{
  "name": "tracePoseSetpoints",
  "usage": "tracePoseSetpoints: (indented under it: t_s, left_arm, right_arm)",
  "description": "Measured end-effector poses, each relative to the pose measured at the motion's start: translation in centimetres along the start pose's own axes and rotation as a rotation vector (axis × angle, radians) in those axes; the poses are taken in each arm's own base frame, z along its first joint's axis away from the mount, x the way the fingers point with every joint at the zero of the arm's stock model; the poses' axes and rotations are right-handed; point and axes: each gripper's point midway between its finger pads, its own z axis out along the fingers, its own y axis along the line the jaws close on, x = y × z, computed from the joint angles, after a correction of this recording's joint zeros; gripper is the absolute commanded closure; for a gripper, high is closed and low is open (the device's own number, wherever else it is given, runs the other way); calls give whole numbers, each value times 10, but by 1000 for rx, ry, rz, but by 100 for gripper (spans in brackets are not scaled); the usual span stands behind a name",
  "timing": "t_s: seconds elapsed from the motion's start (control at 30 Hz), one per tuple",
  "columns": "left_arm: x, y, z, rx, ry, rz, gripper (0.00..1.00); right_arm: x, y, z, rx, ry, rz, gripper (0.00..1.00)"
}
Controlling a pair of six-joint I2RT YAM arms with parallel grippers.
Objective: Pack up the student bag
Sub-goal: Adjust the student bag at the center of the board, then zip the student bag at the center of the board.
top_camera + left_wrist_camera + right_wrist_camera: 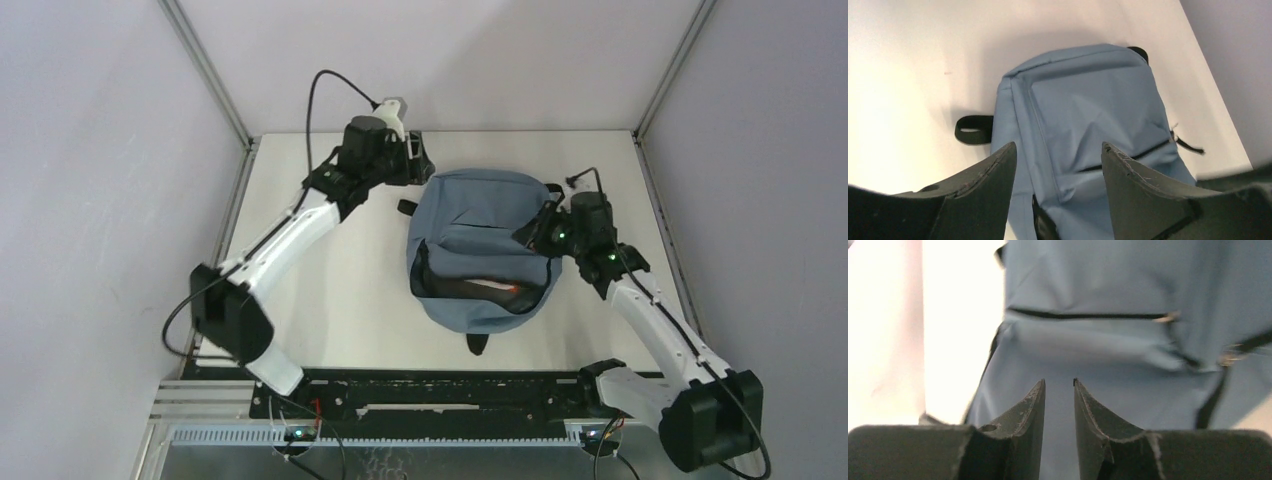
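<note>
Grey-blue student bag flat on table — left gripper spread wide above it, right gripper barely apart over its fabric.

One student bag, one table, two hands — left hand, right hand

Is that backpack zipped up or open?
Open: in the top view the student bag shows a wide dark gap along its near side, with a pale item inside.
</note>
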Motion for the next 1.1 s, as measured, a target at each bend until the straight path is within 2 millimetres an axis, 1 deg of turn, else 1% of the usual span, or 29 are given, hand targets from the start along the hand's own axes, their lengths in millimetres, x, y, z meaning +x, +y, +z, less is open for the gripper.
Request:
tracePoseSetpoints:
  t_s: [0.03, 0.1, 0.13, 0.17, 0.2, 0.23, 0.3, 0.37, 0.43, 0.5, 0.6, 0.7, 0.77, 0.9, 1.0, 1.1]
  left_arm:
    - [0, -3, -11, 6, -13, 9, 33]
    - [8, -9, -34, 16, -24, 21, 33]
    - [19, -14, -42, 27, -11, 28, 33]
    - [32, -17, -48, 36, 6, 33, 33]
    - [43, -18, -50, 40, 25, 37, 33]
    - [59, -17, -52, 40, 54, 40, 33]
    - [93, -9, -52, 22, 131, 41, 33]
    - [117, 2, -51, -5, 190, 40, 33]
    - [135, 10, -53, -27, 240, 42, 34]
    - [144, 11, -54, -32, 265, 46, 33]
    - [159, 5, -57, -23, 289, 53, 33]
    - [174, 2, -60, -21, 313, 53, 33]
    - [183, 5, -61, -34, 329, 53, 33]
    - [182, 12, -59, -67, 316, 60, 38]
    - [184, 17, -53, -95, 316, 64, 44]
    - [191, 22, -41, -129, 341, 53, 52]
  right_arm:
    - [-11, -15, 0, 43, -31, 29, 65]
    - [-17, -42, 4, 116, -41, 81, 65]
    - [-13, -57, 8, 152, -27, 107, 65]
    - [-2, -73, 13, 192, 11, 136, 65]
    - [0, -74, 13, 196, 17, 138, 65]
    - [8, -79, 15, 207, 44, 148, 64]
    - [17, -81, 16, 210, 76, 157, 63]
    - [17, -81, 16, 207, 77, 155, 63]
    - [15, -84, 15, 214, 71, 161, 62]
    - [10, -92, 13, 229, 58, 184, 62]
    - [2, -109, 10, 264, 27, 233, 61]
    - [6, -124, 9, 296, 28, 272, 61]
    - [14, -131, 10, 313, 49, 293, 61]
    - [26, -137, 14, 324, 86, 319, 61]
    - [27, -136, 15, 320, 89, 330, 61]
    - [26, -136, 16, 316, 85, 332, 61]
